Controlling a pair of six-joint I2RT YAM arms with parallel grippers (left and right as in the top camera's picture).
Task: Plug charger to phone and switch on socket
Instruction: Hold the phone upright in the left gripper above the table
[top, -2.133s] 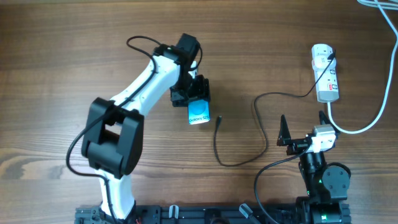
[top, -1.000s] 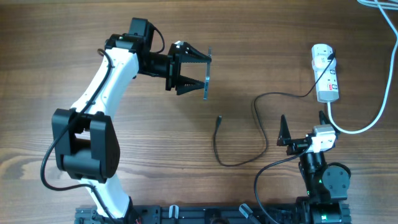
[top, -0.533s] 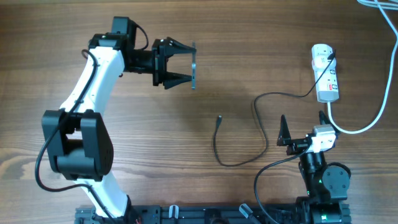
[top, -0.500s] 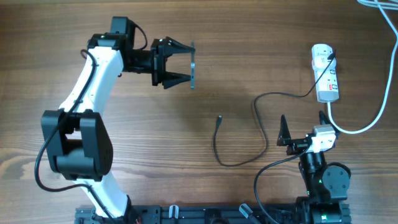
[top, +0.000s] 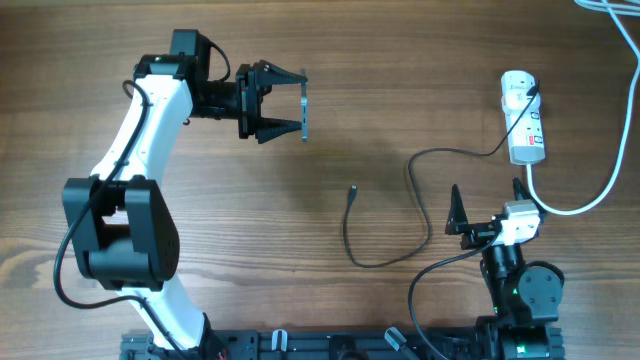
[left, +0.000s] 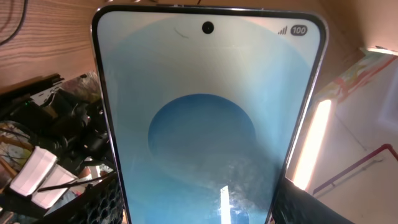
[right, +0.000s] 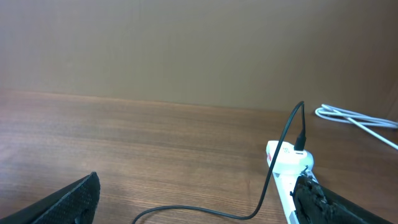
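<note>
My left gripper (top: 297, 104) is shut on the phone (top: 303, 106), held edge-on above the table at upper left. In the left wrist view the phone's pale blue screen (left: 205, 118) fills the frame between my fingers. The charger, a thin black cable (top: 420, 225), loops across the table; its connector tip (top: 352, 193) lies free at the centre and its plug (top: 535, 90) sits in the socket (top: 523, 116), a white power strip at upper right. My right gripper (top: 487, 213) is open and empty, low at right. The socket (right: 287, 168) and charger cable (right: 273, 174) show in the right wrist view.
A thick white cord (top: 590, 200) runs from the socket along the right edge to the top corner. The wooden table (top: 200, 250) spans the view. The arm bases stand at the front edge.
My left arm has lifted the phone off the table and swung it up and to the left, turning it edge-on. The right arm and the charger have not moved.
</note>
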